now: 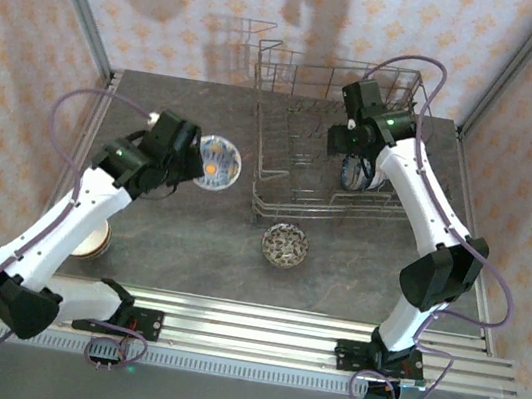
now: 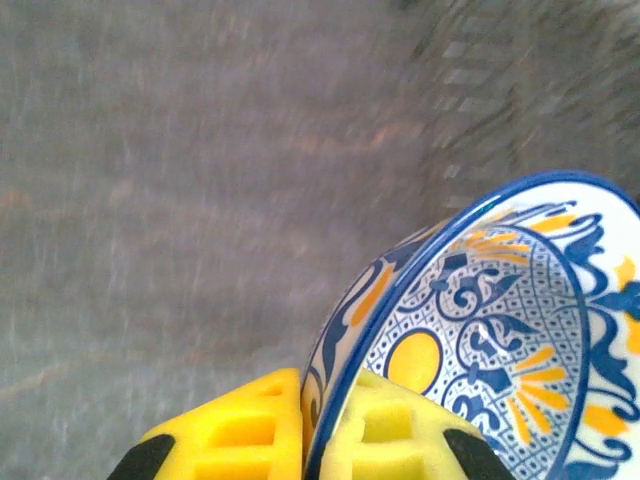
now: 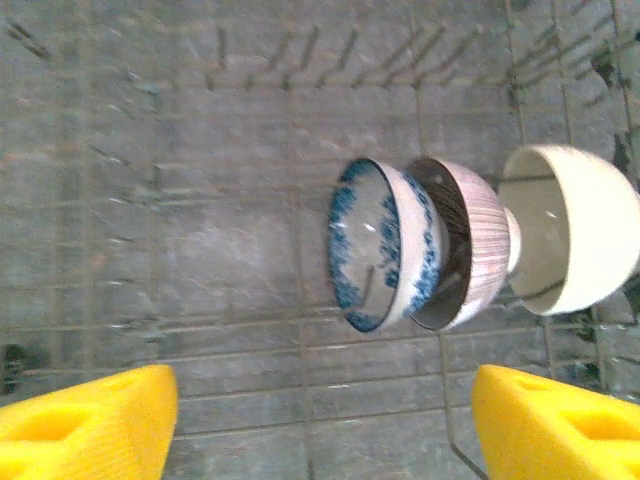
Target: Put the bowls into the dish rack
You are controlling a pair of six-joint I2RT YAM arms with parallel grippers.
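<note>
L gripper (image 2: 315, 425) pinched tight on rim of blue-yellow bowl (image 2: 480, 330), bowl just L of dish rack (image 1: 285, 209), whose free tines face that side; R gripper (image 3: 325, 415) jaws wide, empty, over three racked bowls (image 3: 385, 245).

3 bowls (image 3: 455, 245) inside dish rack (image 1: 339, 68)

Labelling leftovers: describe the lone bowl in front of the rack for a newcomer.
Find the wire dish rack at the far right. Just off its near edge a lone bowl sits on the dark table. Its speckled inside sets it apart from the blue-and-yellow bowl in the left tool.
</note>
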